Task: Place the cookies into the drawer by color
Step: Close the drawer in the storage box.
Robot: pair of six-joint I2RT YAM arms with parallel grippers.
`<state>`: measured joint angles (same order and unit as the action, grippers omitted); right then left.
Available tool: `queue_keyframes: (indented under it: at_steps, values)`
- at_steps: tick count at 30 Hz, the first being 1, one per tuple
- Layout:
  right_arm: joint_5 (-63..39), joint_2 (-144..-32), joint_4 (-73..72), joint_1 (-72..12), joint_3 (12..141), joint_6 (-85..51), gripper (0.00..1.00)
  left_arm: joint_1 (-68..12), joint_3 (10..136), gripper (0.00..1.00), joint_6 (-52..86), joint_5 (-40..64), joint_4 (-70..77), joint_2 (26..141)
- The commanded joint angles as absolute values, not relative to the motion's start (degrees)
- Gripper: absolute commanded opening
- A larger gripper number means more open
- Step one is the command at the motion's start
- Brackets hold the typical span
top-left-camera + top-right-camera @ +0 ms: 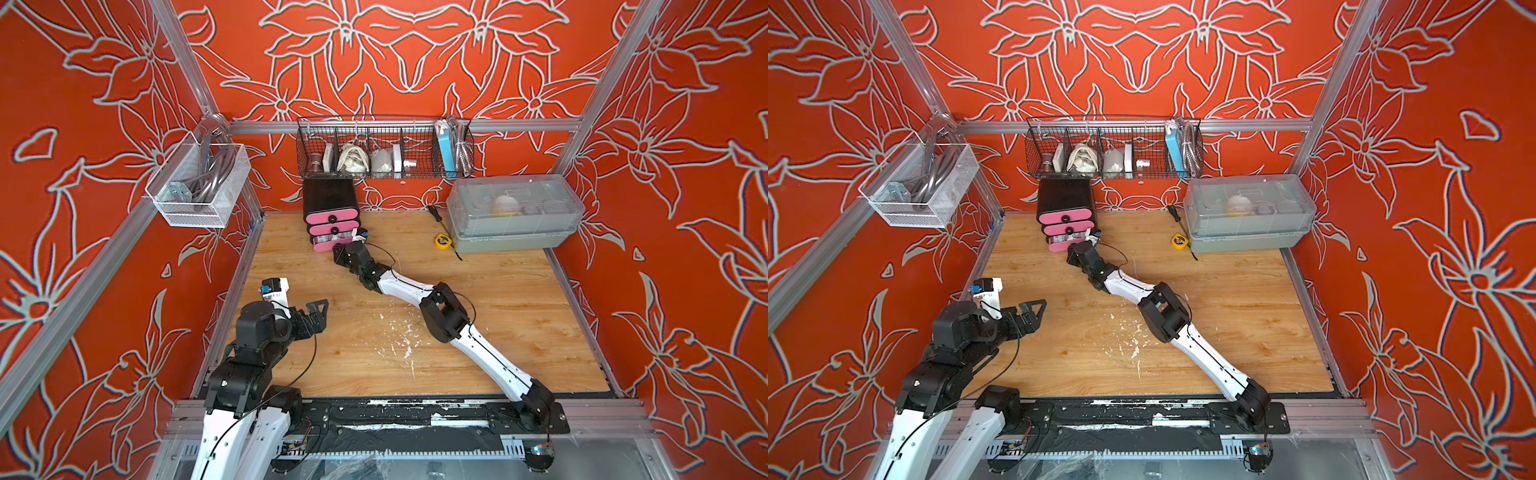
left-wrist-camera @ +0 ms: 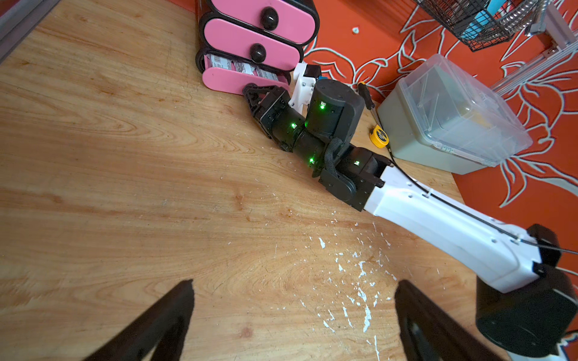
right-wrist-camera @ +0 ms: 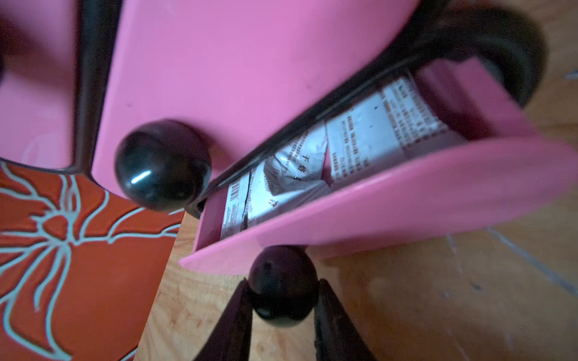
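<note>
Because the bottom drawer [image 3: 406, 193] of the mini chest [image 1: 328, 195] moves only by its round black knob [image 3: 281, 275], we have the right gripper [image 3: 283, 297] pinching that knob, one finger on each side, with the arm stretched low across the wooden table [image 1: 498, 311]. We judge this drawer is ready to be pushed in: it stands partly out, the two drawers above sit flush, and we see no loose packets on the table. Our left gripper [image 2: 295, 286] hangs empty with its jaws spread wide, near the table's left edge and well apart from the chest, likely to keep clear. Inside the open drawer lie the white-silver cookies [image 3: 359, 140], flat, printed backs up. They sit side by side along the drawer's long axis, which runs across the chest's front, and that front faces our base.
</note>
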<state>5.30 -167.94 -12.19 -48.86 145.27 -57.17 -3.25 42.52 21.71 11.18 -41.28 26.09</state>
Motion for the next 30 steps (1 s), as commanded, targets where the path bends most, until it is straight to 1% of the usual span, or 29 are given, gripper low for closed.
queue_keyframes:
  at_steps: [1, 2, 3, 7, 9, 13, 16, 17, 19, 21, 27, 29, 30]
  values:
    - [7.4, -169.0, -20.3, -48.6, 151.9, -52.2, 0.27, -2.6, 42.2, 0.99, 21.4, 12.4, -40.0, 26.4]
    - [6.8, -169.1, -21.3, -48.5, 151.8, -51.4, 0.28, -2.6, 42.1, 0.99, 21.3, 12.5, -40.0, 26.4]
    - [5.5, -168.8, -22.3, -48.4, 151.5, -50.3, 0.3, -2.6, 42.1, 0.99, 21.3, 12.6, -40.0, 26.4]
    - [-3.3, -165.0, -26.5, -47.4, 146.2, -50.9, 0.55, -2.4, 42.1, 0.99, 21.3, 12.7, -39.9, 26.4]
    - [-7.4, -160.5, -28.7, -46.8, 139.4, -52.0, 0.62, -2.3, 42.0, 0.99, 21.4, 12.7, -39.9, 26.5]
    - [-10.2, -148.4, -29.4, -45.9, 123.1, -52.8, 0.64, -2.2, 42.2, 0.99, 21.3, 12.8, -39.9, 26.9]
    - [-10.2, -143.1, -32.7, -45.0, 113.2, -54.6, 0.63, -2.0, 42.2, 0.99, 21.3, 12.9, -40.0, 27.0]
    - [-10.2, -142.2, -33.0, -44.8, 111.4, -55.1, 0.62, -2.0, 42.1, 0.99, 21.3, 12.9, -40.0, 27.0]
    - [-9.9, -141.5, -32.6, -44.5, 109.2, -56.7, 0.55, -2.0, 42.2, 0.99, 21.3, 12.8, -40.1, 26.8]
    - [-10.3, -142.7, -32.0, -44.3, 109.6, -58.2, 0.42, -2.0, 42.2, 0.99, 21.3, 12.6, -40.1, 26.7]
    - [-9.6, -148.8, -29.6, -44.2, 114.6, -63.5, 0.1, -1.9, 42.1, 0.99, 21.3, 12.7, -40.1, 27.0]
    - [-9.5, -150.7, -28.5, -44.1, 117.0, -64.5, 0.01, -1.8, 42.1, 0.99, 21.3, 12.6, -40.1, 27.0]
    - [-9.4, -151.8, -27.7, -44.1, 118.5, -64.9, 0.0, -1.8, 42.1, 0.99, 21.3, 12.6, -40.1, 27.0]
